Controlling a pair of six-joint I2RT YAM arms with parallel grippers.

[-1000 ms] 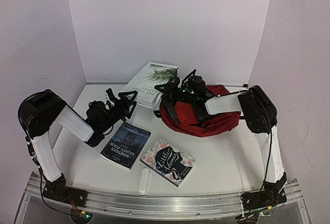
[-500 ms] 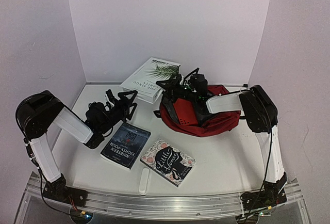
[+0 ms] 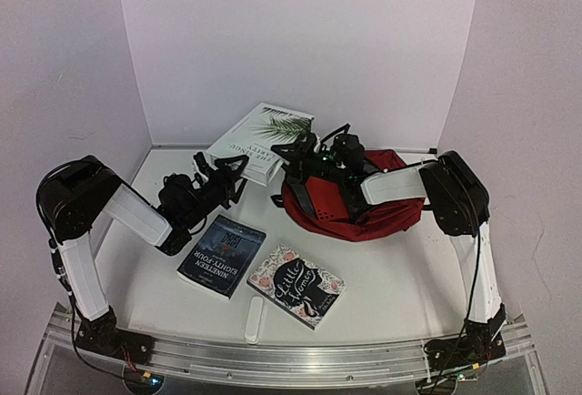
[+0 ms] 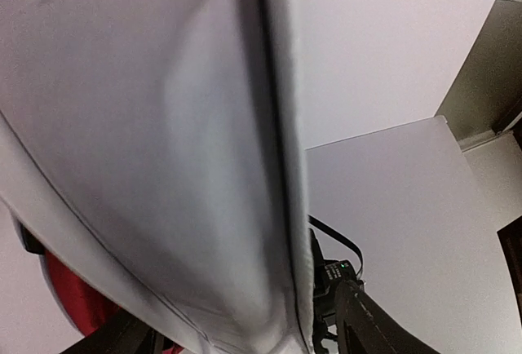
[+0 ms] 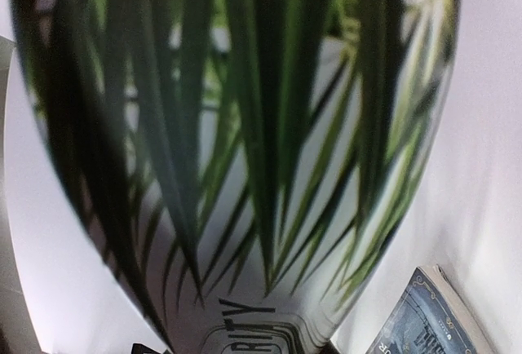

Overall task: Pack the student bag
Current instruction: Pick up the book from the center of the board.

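Left jaws wide around edge of white book (image 3: 262,136), right jaws unclear

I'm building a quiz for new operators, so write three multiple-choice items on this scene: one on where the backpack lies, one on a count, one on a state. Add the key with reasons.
1. Where on the table is the student bag?
A. rear, right of centre
B. front left corner
C. front centre, at the edge

2. How many books show in the top view?
A. one
B. three
C. five

3. How is the Little Women book lying?
A. open at the middle
B. standing on its edge
C. closed and flat, cover up

Key:
1 A, since the red bag lies behind the two flat books, right of centre.
2 B, namely the white palm-leaf book, Nineteen Eighty-Four and Little Women.
3 C, since its whole front cover faces the camera.
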